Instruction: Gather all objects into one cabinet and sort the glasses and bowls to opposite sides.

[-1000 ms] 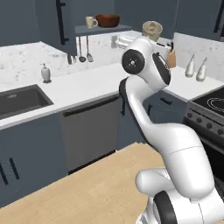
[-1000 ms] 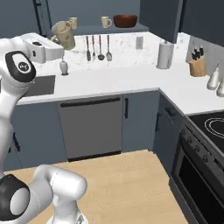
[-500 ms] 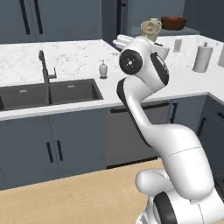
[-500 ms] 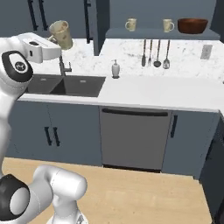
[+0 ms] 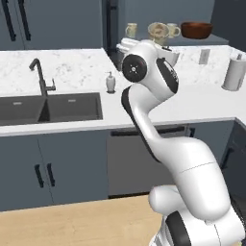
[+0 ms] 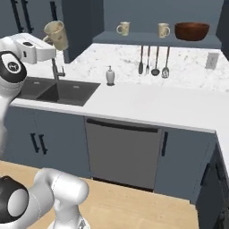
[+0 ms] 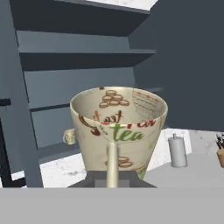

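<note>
White speckled surface [image 6: 147, 100]: sink [image 6: 58, 91] left, soap dispenser [image 6: 110, 75] beside it. Far shelf [image 6: 147, 38]: two cups [image 6: 123, 29], brown bowl [image 6: 191, 31] right. Jaws clamped on third cup [image 6: 56, 35], raised above sink; grip apparently at handle.

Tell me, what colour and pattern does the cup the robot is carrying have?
The cup is cream, with brown rings and lettering plus green "tea" outside; the hand view shows it best.

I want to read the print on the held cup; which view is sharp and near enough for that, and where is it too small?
Hand view: the cup looms close, evenly lit, its tea lettering legible. Left base view: the same cup is small and soft. Right base view: cup tilted, pattern unreadable.
</note>
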Motion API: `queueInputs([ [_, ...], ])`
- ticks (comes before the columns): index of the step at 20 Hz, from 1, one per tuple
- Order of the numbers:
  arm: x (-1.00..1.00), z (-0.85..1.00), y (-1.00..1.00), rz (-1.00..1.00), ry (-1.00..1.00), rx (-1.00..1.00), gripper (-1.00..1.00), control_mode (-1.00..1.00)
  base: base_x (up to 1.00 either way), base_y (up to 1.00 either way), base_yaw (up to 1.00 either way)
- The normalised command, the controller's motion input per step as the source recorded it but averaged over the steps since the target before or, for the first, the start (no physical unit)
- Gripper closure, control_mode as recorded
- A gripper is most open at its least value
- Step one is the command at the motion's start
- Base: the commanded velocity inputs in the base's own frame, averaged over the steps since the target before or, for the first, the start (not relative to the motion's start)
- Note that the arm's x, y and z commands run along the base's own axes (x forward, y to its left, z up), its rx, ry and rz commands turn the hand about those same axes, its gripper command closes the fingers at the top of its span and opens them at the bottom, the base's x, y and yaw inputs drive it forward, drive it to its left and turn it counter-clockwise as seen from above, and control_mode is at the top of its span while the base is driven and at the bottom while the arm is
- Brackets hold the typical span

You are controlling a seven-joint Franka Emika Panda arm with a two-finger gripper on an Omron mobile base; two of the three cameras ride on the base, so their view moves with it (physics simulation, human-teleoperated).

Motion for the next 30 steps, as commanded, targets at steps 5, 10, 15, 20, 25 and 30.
queueInputs([
  [5, 0.00, 0.00, 0.00, 0.00, 0.00, 0.00, 1.00, 1.00, 0.40, -0.98, 0.03],
  [10, 0.00, 0.00, 0.00, 0.00, 0.00, 0.00, 1.00, 1.00, 0.53, -0.62, 0.00],
  [15, 0.00, 0.00, 0.00, 0.00, 0.00, 0.00, 1.00, 1.00, 0.98, -0.35, 0.00],
  [20, 0.00, 0.00, 0.00, 0.00, 0.00, 0.00, 1.00, 1.00, 1.00, -0.33, 0.00],
  [25, 0.00, 0.00, 0.00, 0.00, 0.00, 0.00, 1.00, 1.00, 1.00, -0.31, 0.00],
  [30, 0.00, 0.00, 0.00, 0.00, 0.00, 0.00, 1.00, 1.00, 0.69, -0.27, 0.00],
])
